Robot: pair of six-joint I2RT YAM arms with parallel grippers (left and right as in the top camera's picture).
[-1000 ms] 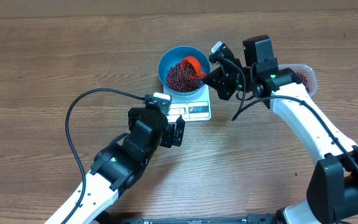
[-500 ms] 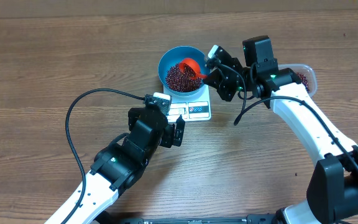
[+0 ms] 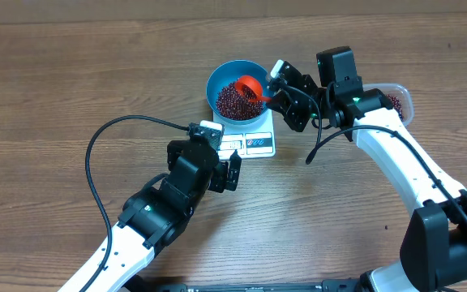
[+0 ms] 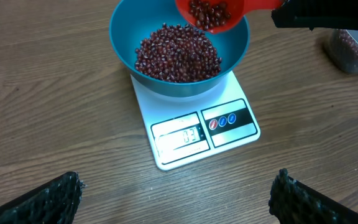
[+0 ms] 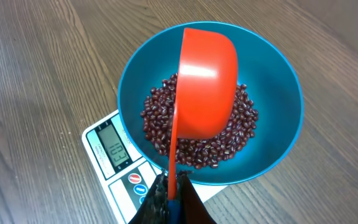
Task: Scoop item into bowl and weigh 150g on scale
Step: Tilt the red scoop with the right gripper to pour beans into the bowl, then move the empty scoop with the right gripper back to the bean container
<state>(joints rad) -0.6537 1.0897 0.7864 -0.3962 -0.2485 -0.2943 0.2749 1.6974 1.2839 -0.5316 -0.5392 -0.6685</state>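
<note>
Pour step in hand. Right gripper (image 5: 168, 200) is clamped on the handle of a red scoop (image 5: 205, 81). Its cup hangs over the bowl (image 5: 278, 81), which sits on the scale (image 4: 179, 106). Beans (image 4: 178, 53) are heaped in the bowl, with more in the cup. The scoop's long axis runs from gripper toward bowl centre, mouth tipped away. Left gripper (image 4: 176, 202) gapes wide, empty, near the scale. Next, we judge: roll gently and watch the display.
</note>
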